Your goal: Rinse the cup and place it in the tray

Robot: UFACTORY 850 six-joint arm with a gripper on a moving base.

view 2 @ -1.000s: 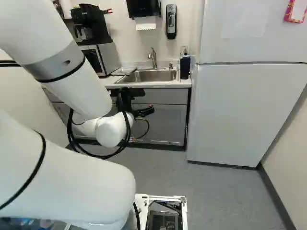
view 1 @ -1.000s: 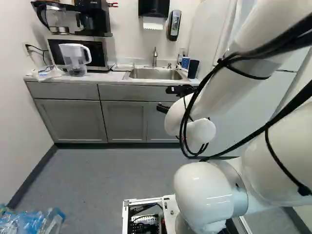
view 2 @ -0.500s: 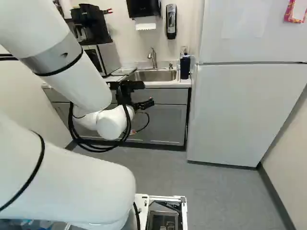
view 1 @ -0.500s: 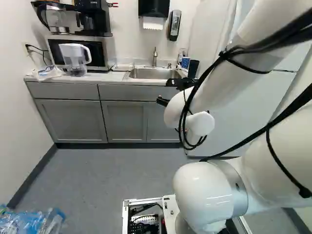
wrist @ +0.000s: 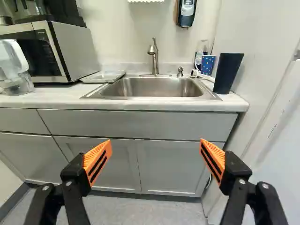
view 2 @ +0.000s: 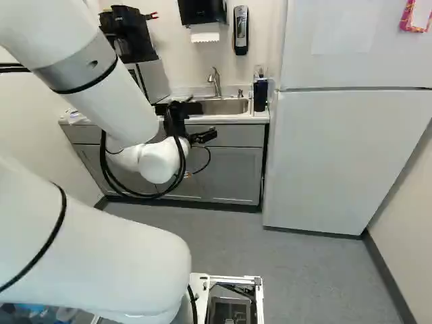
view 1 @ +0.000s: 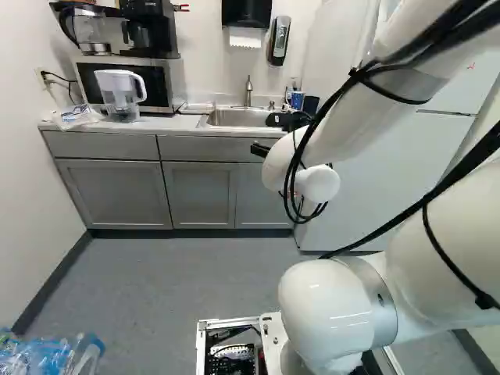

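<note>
1. The white arm (view 1: 336,308) rises from its joint at the foot of the left base view, fills much of that view's right side, and bends toward the counter.
2. The black gripper (view 2: 204,136) is in the middle of the right base view, seen against the cabinets (view 2: 233,172); the arm covers part of it.
3. In the wrist view the gripper (wrist: 156,155) is wide apart, its two orange pads (wrist: 98,159) facing each other with nothing held between them.
4. Two cups stand on the counter (wrist: 56,98) at the sink's faucet side and outer end; which one is meant for rinsing I cannot tell. The dark cup (wrist: 228,70) is upright beside the sink's end, in the upper middle of the right base view. The spotted cup (wrist: 207,64), blue with white dots, is just beside it, nearer the wall.
5. The sink (wrist: 154,87) lies ahead of the gripper, with the faucet (wrist: 153,56) upright behind its basin.
6. The flat tray (wrist: 104,76) rests on the counter just beside the sink, at the end away from the cups, between sink and microwave (wrist: 51,49).
7. A clear pitcher (view 1: 119,95) with a white handle stands in front of the microwave, upper left of the left base view; a coffee maker (view 1: 148,30) sits on top of the microwave.
8. A white fridge (view 2: 337,162) stands at the right of the right base view. A towel dispenser (view 2: 202,12) and a soap dispenser (view 2: 241,30) hang on the wall at that view's top.
</note>
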